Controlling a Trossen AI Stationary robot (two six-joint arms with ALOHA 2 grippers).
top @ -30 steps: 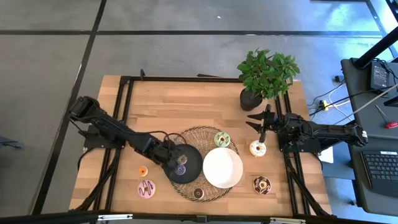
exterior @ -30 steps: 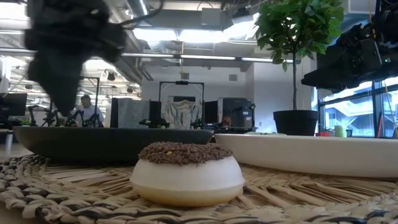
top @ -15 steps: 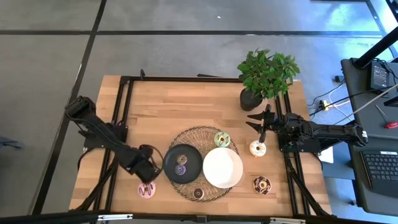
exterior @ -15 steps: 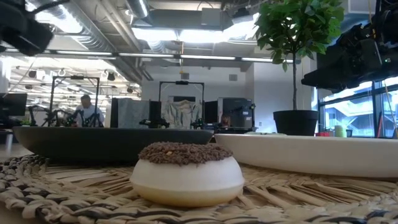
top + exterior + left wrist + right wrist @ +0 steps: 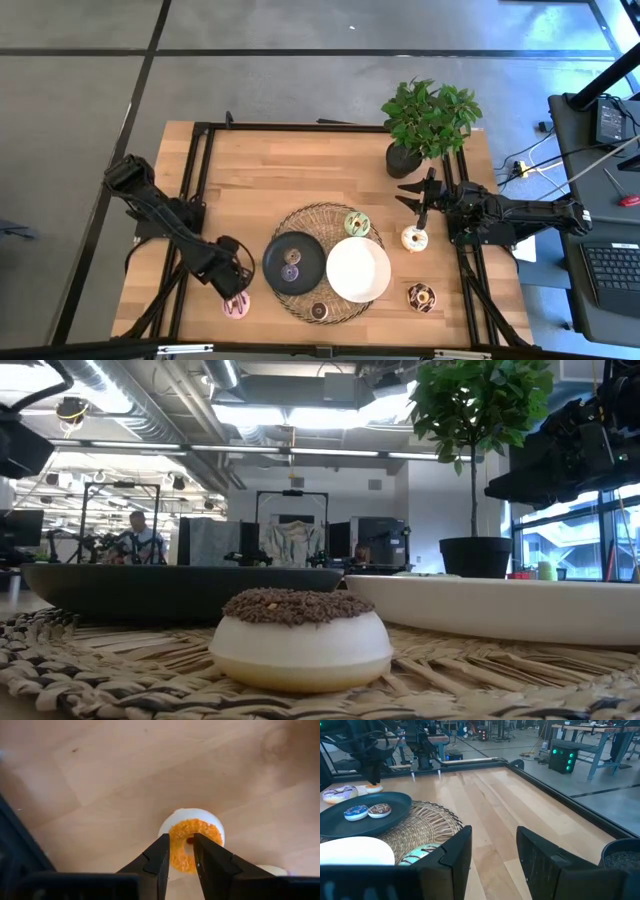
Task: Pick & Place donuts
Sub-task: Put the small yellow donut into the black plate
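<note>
My left gripper (image 5: pixel 236 279) points down over the small orange-iced donut (image 5: pixel 192 842) on the bare wood left of the black plate (image 5: pixel 310 255). Its fingers are a narrow gap apart, over the donut's ring beside the hole. The plate holds a purple donut (image 5: pixel 291 272) and another donut (image 5: pixel 293 257). A pink striped donut (image 5: pixel 236 305) lies just near of the gripper. My right gripper (image 5: pixel 420 197) waits open above the table's right side, far of the cream donut (image 5: pixel 414 238). My left gripper comes at the orange donut from above, pointing down, its fingers (image 5: pixel 161 854) over one side of the ring (image 5: pixel 181 845). The donut lies flat on the table. Whether the fingers touch it, I cannot tell.
A woven mat (image 5: pixel 330 215) carries the black plate, the white plate (image 5: pixel 358 268), a green donut (image 5: pixel 357 223) and a brown-sprinkled donut (image 5: pixel 300 635). A chocolate donut (image 5: pixel 421 297) lies near the right edge. A potted plant (image 5: pixel 428 125) stands at the far right.
My left gripper has left the black plate, where two donuts now lie. It has swung toward the table's left and near edge, and has stopped over the orange donut. The right arm has kept still.
</note>
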